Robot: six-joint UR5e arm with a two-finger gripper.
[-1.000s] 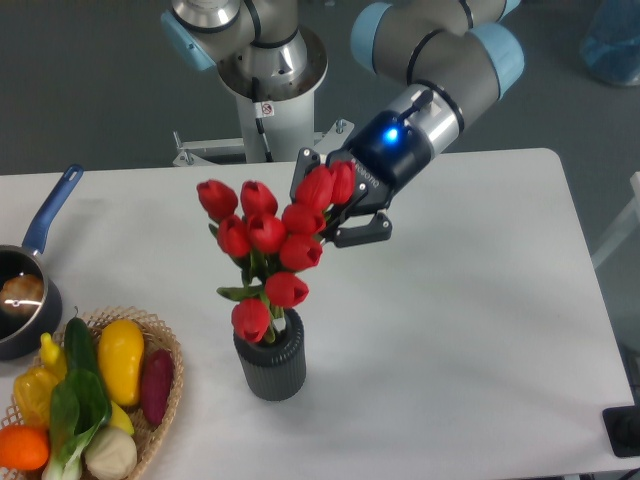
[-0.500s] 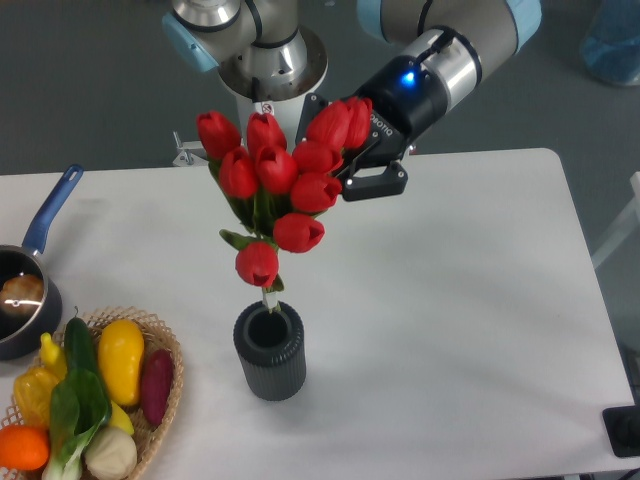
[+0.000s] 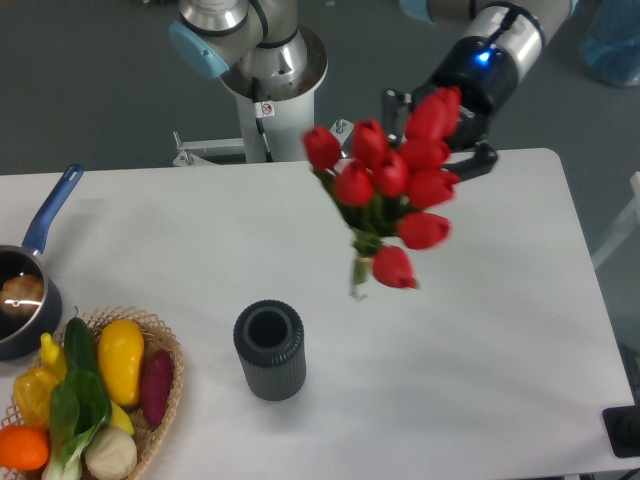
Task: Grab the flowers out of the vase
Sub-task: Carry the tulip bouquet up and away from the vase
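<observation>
The flowers, a bunch of red tulip buds with green stems, hang in the air to the upper right of the vase, slightly blurred. My gripper is shut on the flowers near the top right of the bunch, its fingers mostly hidden behind the buds. The stem ends dangle free, well clear of the vase. The vase, a dark grey ribbed cylinder with an open round mouth, stands upright and empty on the white table.
A wicker basket with colourful vegetables sits at the front left. A dark saucepan with a blue handle is at the left edge. The robot base stands behind the table's far edge.
The gripper has lifted the flowers fully out of the vase, then carried them up and to the right. The vase has stayed in place and is now empty.
</observation>
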